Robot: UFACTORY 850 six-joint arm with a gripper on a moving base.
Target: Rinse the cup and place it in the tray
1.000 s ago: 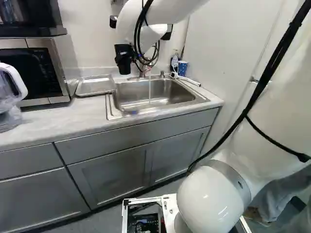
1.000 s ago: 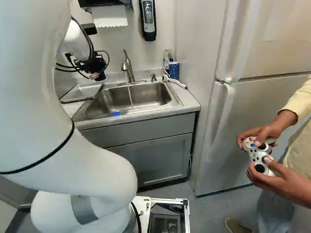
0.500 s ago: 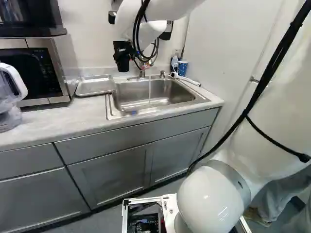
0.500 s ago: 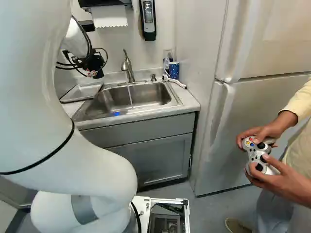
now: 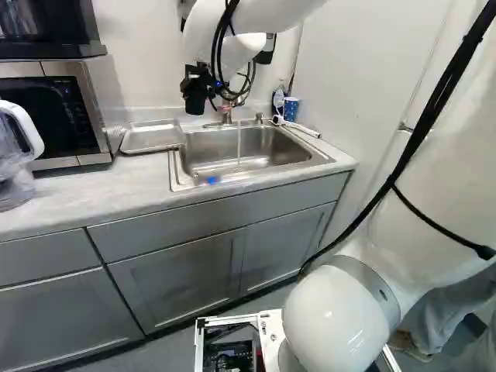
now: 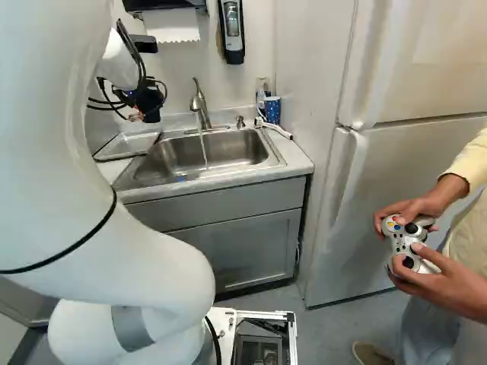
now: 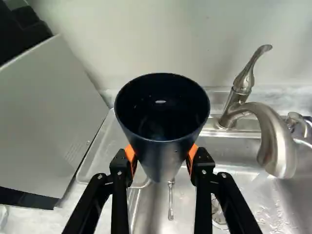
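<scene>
The black gripper (image 5: 200, 80) hangs above the counter at the left end of the sink. In the wrist view the gripper (image 7: 162, 158) is shut on a dark, tapering cup (image 7: 168, 151), an orange pad on either side. The cup's round mouth faces the wrist camera, with a small bright glint inside. Below and beside the cup lies the shallow metal tray (image 7: 104, 146), on the counter left of the sink (image 5: 180, 167) in the left base view. Water runs from the faucet (image 6: 199, 103) into the basin.
A microwave (image 5: 58, 112) flanks the tray. A blue patterned cup (image 6: 272, 110) and a white hose-like item (image 6: 273, 128) are at the sink's back right corner. A person's hands hold a controller at the right of the right base view, before the fridge (image 6: 411, 175).
The gripper, with the cup in it, has shifted slightly; in the right base view it has moved a little up and left. The base has not moved.
</scene>
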